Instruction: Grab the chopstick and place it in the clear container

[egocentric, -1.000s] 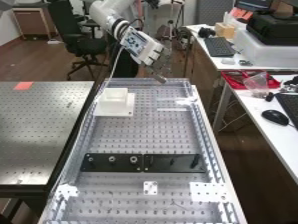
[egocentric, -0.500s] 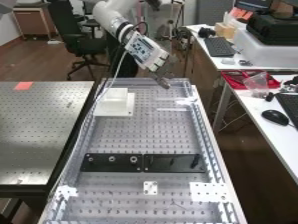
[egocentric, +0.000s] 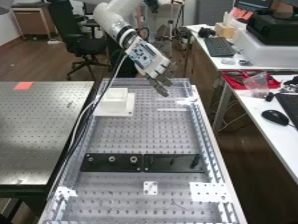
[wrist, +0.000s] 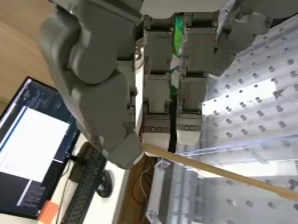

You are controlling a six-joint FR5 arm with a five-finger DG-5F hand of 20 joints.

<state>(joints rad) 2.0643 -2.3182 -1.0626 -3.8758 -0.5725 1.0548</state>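
In the high view the hand (egocentric: 157,74) hangs over the far end of the bench, fingers slanting down toward the right. The wrist view shows the hand (wrist: 100,107) with its thumb tip and fingertips pinching one end of a thin wooden chopstick (wrist: 229,174). The chopstick's free part sticks out over the perforated surface, crossing a clear edge. Low transparent walls, seemingly the clear container (egocentric: 207,134), run round the perforated bench top; its clear edge (wrist: 249,144) lies beside the fingertips in the wrist view.
A white block (egocentric: 115,100) on a white plate stands at the far left of the bench top. Black plates (egocentric: 113,162) with round fittings lie across its middle. A side table (egocentric: 229,62) at the right holds a keyboard, a mouse (egocentric: 275,117) and a red tray (egocentric: 247,82).
The hand has moved down and slightly toward the bench's near end in the high view, and its fingers now point more plainly downward over the far end.
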